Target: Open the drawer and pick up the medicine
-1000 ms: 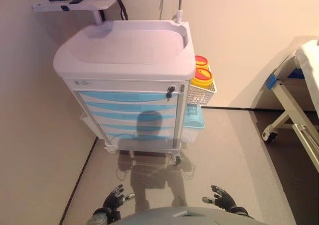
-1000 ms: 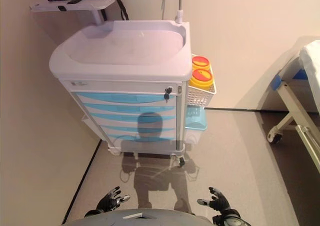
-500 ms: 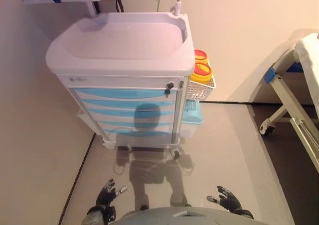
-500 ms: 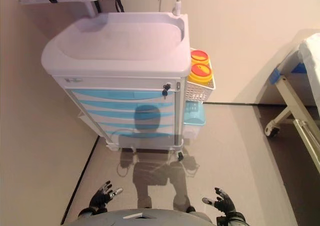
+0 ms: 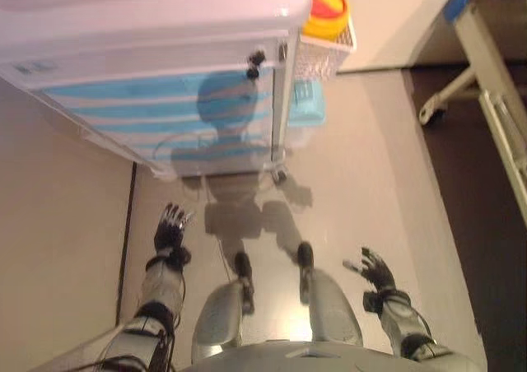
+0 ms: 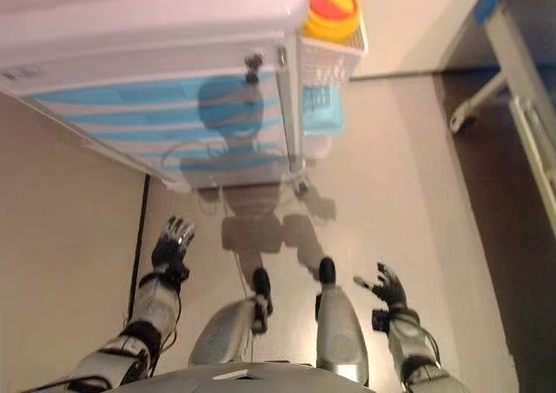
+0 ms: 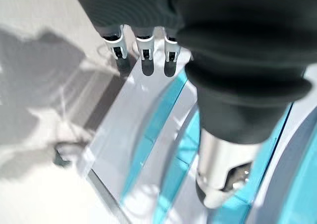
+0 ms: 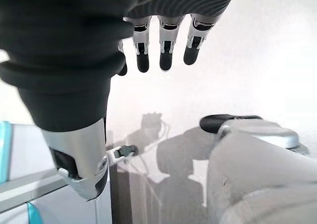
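A white medical cart (image 5: 148, 43) with several light-blue drawers (image 5: 148, 113) stands ahead against the left wall. All its drawers are closed, and a key sits in the lock (image 5: 255, 58) at the upper right of its front. No medicine shows in any view. My left hand (image 5: 170, 230) hangs open above the floor, short of the cart's lower left corner. In its wrist view its straight fingers (image 7: 142, 40) point at the drawer fronts (image 7: 163, 149). My right hand (image 5: 377, 271) is open over the floor at the right, touching nothing.
A white wire basket (image 5: 329, 47) with yellow-lidded containers (image 5: 325, 10) hangs on the cart's right side, above a light-blue bin (image 5: 305, 109). A bed frame (image 5: 486, 84) on wheels stands at the right. The wall (image 5: 49, 224) runs close along the left.
The camera has come closer and tipped down, so the cart now fills the top of the eye views. Both arms show further out in front, hands still open.
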{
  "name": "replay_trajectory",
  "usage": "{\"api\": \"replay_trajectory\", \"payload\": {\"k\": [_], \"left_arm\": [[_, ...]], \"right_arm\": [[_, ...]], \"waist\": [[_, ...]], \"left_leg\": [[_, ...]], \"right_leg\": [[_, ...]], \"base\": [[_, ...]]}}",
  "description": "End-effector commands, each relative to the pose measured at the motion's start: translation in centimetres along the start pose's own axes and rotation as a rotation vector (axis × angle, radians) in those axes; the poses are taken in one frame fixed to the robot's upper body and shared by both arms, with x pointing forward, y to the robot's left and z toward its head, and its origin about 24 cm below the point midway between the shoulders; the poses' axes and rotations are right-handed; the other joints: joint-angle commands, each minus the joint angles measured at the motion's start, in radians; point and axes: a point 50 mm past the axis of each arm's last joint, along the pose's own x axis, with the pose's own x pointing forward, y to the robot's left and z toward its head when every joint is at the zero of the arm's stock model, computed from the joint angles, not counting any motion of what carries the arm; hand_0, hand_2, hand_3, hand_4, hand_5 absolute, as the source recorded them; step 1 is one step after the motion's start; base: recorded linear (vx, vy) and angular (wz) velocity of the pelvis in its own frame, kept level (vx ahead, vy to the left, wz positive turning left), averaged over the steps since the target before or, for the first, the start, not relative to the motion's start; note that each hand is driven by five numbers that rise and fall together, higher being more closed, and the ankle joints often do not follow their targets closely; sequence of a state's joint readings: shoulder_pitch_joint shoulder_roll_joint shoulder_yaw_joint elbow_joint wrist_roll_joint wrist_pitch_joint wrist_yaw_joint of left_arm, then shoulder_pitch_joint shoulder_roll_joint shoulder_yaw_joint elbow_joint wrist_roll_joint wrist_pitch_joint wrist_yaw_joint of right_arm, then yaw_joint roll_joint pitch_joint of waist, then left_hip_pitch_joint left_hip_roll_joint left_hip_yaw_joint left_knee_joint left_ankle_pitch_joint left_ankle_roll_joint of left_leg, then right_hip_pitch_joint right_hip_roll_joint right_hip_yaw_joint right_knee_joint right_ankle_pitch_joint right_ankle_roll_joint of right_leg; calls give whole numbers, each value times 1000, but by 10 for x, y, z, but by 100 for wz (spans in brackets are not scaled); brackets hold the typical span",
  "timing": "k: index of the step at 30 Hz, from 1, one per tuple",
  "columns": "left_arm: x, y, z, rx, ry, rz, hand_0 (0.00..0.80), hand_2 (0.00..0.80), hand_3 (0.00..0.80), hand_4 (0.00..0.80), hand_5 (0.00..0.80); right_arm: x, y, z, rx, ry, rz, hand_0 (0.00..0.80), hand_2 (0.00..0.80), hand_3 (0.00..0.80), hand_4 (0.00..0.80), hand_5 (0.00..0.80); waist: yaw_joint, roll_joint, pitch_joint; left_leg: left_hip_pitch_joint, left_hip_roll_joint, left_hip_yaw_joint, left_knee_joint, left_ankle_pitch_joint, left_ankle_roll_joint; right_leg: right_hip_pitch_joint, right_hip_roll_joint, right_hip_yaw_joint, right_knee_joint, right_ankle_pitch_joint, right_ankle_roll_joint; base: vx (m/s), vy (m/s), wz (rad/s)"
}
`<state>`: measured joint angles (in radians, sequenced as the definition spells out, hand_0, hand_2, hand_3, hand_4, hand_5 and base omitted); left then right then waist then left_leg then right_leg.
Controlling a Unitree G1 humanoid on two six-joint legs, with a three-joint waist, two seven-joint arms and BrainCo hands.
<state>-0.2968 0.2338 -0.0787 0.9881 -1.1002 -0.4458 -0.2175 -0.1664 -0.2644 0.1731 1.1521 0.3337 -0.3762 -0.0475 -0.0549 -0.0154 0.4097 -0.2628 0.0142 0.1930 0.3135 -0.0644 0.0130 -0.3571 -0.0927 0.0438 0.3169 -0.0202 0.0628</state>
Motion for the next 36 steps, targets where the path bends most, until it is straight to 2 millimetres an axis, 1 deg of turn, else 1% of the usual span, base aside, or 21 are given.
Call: {"api": "replay_trajectory", "payload": {"k": [1, 2, 3, 4, 6, 8, 9, 10, 13, 16, 17, 21, 23, 27, 31, 33, 34, 35, 36], "left_arm": [[13, -16, 32, -241, -183, -103, 0, 0, 0, 0, 0], [19, -23, 42, -283, -219, -140, 0, 0, 0, 0, 0], [22, -26, 46, -302, -234, -159, 0, 0, 0, 0, 0], [26, -33, 54, -330, -271, -196, 0, 0, 0, 0, 0], [36, -45, 81, -355, -373, -260, 0, 0, 0, 0, 0], [43, -55, 102, -369, -448, -314, 0, 0, 0, 0, 0], [44, -58, 106, -377, -465, -331, 0, 0, 0, 0, 0], [48, -66, 120, -384, -504, -368, 0, 0, 0, 0, 0], [54, -84, 148, -386, -571, -437, 0, 0, 0, 0, 0], [61, -105, 183, -371, -611, -495, 0, 0, 0, 0, 0], [62, -112, 194, -363, -625, -516, 0, 0, 0, 0, 0], [62, -136, 233, -395, -700, -608, 0, 0, 0, 0, 0], [59, -148, 249, -428, -744, -669, 0, 0, 0, 0, 0], [52, -166, 270, -500, -809, -786, 0, 0, 0, 0, 0], [45, -178, 285, -525, -861, -873, 0, 0, 0, 0, 0], [39, -187, 294, -523, -882, -948, 0, 0, 0, 0, 0], [35, -192, 298, -517, -894, -1014, 0, 0, 0, 0, 0], [30, -198, 301, -509, -907, -1090, 0, 0, 0, 0, 0], [29, -199, 301, -505, -912, -1112, 0, 0, 0, 0, 0]], "right_arm": [[1, 4, 16, -22, -97, 30, 0, 0, 0, 0, 0], [3, 7, 21, -17, -117, 44, 0, 0, 0, 0, 0], [4, 8, 23, -14, -125, 49, 0, 0, 0, 0, 0], [5, 11, 27, -14, -139, 61, 0, 0, 0, 0, 0], [7, 17, 33, -12, -165, 82, 0, 0, 0, 0, 0], [7, 19, 37, -7, -176, 88, 0, 0, 0, 0, 0], [8, 19, 38, -5, -177, 88, 0, 0, 0, 0, 0], [8, 21, 38, -6, -176, 97, 0, 0, 0, 0, 0], [6, 24, 35, -20, -165, 120, 0, 0, 0, 0, 0], [2, 31, 28, -34, -152, 153, 0, 0, 0, 0, 0], [0, 33, 25, -32, -146, 161, 0, 0, 0, 0, 0], [-5, 37, 17, -28, -138, 190, 0, 0, 0, 0, 0], [-8, 39, 13, -31, -133, 203, 0, 0, 0, 0, 0], [-12, 43, 7, -37, -123, 221, 0, 0, 0, 0, 0], [-13, 44, 5, -47, -116, 230, 0, 0, 0, 0, 0], [-14, 45, 5, -55, -112, 235, 0, 0, 0, 0, 0], [-14, 45, 4, -58, -112, 238, 0, 0, 0, 0, 0], [-14, 45, 4, -63, -109, 242, 0, 0, 0, 0, 0], [-14, 45, 3, -64, -107, 242, 0, 0, 0, 0, 0]], "waist": [[-25, -23, 2], [-29, -30, 10], [-31, -33, 14], [-35, -40, 23], [-42, -62, 43], [-50, -81, 55], [-52, -85, 58], [-59, -97, 63], [-70, -118, 66], [-80, -141, 65], [-79, -139, 60], [-95, -155, 58], [-100, -159, 57], [-104, -161, 56], [-106, -158, 56], [-106, -155, 56], [-106, -156, 56], [-103, -156, 57], [-102, -155, 58]], "left_leg": [[-131, -18, -33, 197, -149, 50], [-151, -12, -33, 204, -150, 51], [-160, -9, -34, 208, -151, 51], [-171, -6, -36, 212, -153, 51], [-196, 2, -35, 230, -163, 51], [-212, 7, -32, 243, -172, 50], [-218, 8, -30, 249, -175, 50], [-230, 10, -27, 260, -181, 50], [-250, 16, -22, 289, -198, 51], [-267, 23, -24, 328, -220, 54], [-257, 25, -37, 341, -260, 53], [-264, 30, -40, 378, -283, 56], [-266, 28, -44, 391, -292, 58], [-261, 22, -48, 402, -303, 61], [-252, 16, -51, 395, -304, 64], [-248, 12, -53, 392, -304, 66], [-247, 9, -54, 386, -298, 67], [-245, 6, -54, 383, -297, 68], [-244, 6, -55, 381, -296, 67]], "right_leg": [[-78, -8, -11, 22, 7, 2], [-96, -1, -6, 25, 11, 1], [-104, 2, -4, 27, 12, 0], [-115, 10, 2, 28, 14, -2], [-135, 23, 9, 22, 26, -1], [-148, 31, 13, 10, 40, 0], [-151, 34, 15, 6, 44, 0], [-157, 40, 18, -2, 52, 0], [-165, 46, 24, -14, 63, 1], [-166, 51, 23, -9, 63, 0], [-155, 58, 23, -1, 37, 5], [-150, 55, 20, 2, 40, 6], [-146, 53, 20, 3, 40, 7], [-136, 50, 22, 4, 37, 4], [-126, 50, 28, 3, 33, 0], [-121, 50, 31, 1, 31, -1], [-120, 48, 32, -2, 34, -2], [-117, 47, 31, -4, 34, -2], [-116, 47, 30, -5, 34, -2]], "base": [[-97, 22, -27], [-95, 13, -34], [-60, -6, -37], [-49, -19, -31], [-50, -39, -17], [-27, -33, -23], [-14, -21, -18], [-4, -21, -11], [13, -39, -16], [59, -69, -16], [143, -33, -15], [78, -37, -9], [58, -28, 4], [51, -14, 6], [40, 2, 3], [0, 0, 0], [6, -8, 6], [0, -11, 5], [4, -7, 7]]}}
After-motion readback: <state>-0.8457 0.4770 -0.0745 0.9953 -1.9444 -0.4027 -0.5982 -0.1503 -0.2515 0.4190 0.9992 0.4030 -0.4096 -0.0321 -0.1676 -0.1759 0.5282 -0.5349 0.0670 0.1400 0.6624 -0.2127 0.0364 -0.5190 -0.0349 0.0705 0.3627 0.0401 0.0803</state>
